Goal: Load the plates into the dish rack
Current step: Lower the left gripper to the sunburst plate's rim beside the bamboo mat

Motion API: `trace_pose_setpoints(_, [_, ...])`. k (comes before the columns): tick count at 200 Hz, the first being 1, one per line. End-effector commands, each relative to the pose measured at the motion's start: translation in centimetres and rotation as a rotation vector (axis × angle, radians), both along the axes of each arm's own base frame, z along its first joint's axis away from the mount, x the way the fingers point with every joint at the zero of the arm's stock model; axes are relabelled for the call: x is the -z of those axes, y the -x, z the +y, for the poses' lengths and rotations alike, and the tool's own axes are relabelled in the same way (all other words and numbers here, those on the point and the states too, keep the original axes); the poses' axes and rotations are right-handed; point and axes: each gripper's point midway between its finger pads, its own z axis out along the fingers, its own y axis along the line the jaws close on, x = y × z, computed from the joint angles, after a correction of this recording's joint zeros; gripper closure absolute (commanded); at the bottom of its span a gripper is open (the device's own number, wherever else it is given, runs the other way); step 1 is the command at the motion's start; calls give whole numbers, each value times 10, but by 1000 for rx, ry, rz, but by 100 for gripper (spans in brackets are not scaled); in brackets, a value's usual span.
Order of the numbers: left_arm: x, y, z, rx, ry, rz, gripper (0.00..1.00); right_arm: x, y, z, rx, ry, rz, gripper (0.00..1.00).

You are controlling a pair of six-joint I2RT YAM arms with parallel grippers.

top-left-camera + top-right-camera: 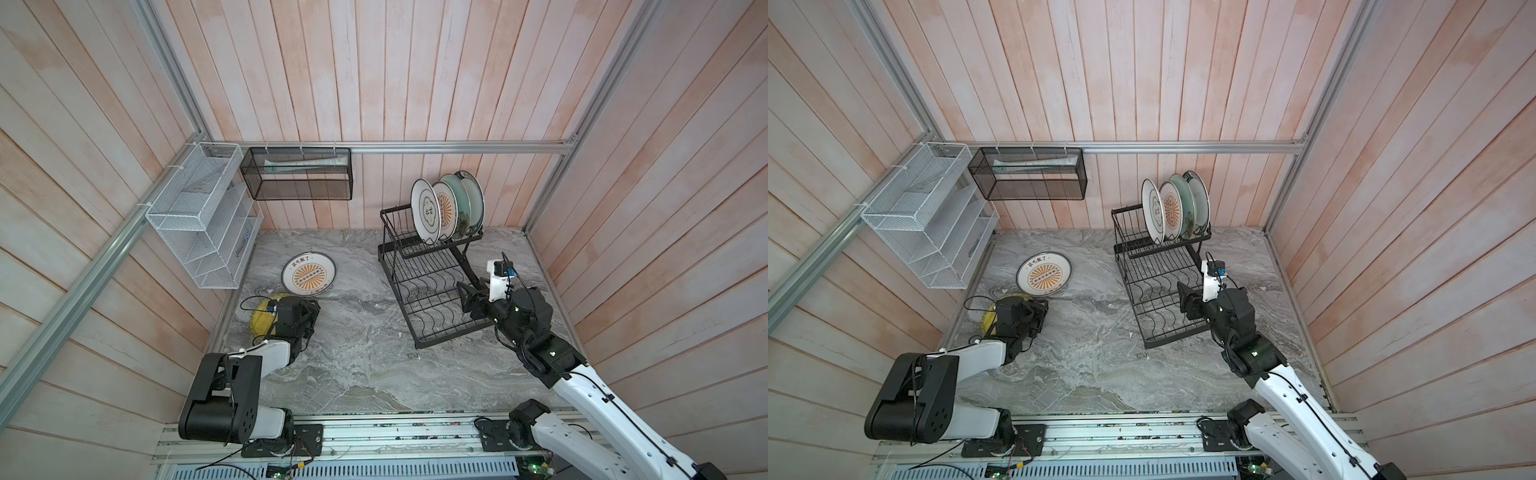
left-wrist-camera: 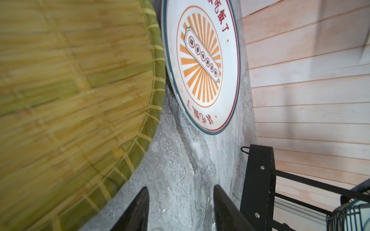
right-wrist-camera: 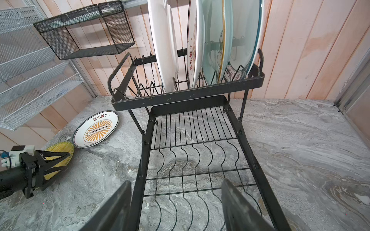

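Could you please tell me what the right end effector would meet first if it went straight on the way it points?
Most likely the upper tier of the black wire two-tier dish rack: the open right end effector points only slightly down, toward it, with nothing between, though depth is unclear.

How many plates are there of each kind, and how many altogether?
Orange sunburst plates: 2
White plate with centre emblem: 1
Mint plate: 1
Teal-rimmed lettered plate: 1
Yellow woven plate: 1
Total: 6
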Motion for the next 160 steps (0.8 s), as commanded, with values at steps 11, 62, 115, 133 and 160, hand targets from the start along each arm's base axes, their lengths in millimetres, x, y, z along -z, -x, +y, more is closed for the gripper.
trace_pose_setpoints(11, [-11,-16,-7,-63,10,-34,47,4,3,-10,31,14,2,29])
trace_pose_setpoints(62, [2,-29,-14,-104,75,-17,47,-8,10,-18,42,-10,-43,28])
trace_pose_setpoints(115, [7,-46,-13,-132,63,-6,48,-4,9,-21,52,-3,-36,28])
trace_pose_setpoints(133, [10,-47,-9,-159,53,8,47,-3,9,-22,58,-3,-38,28])
trace_pose_setpoints(160, [13,-55,-7,-173,45,16,47,-7,11,-25,66,-11,-51,28])
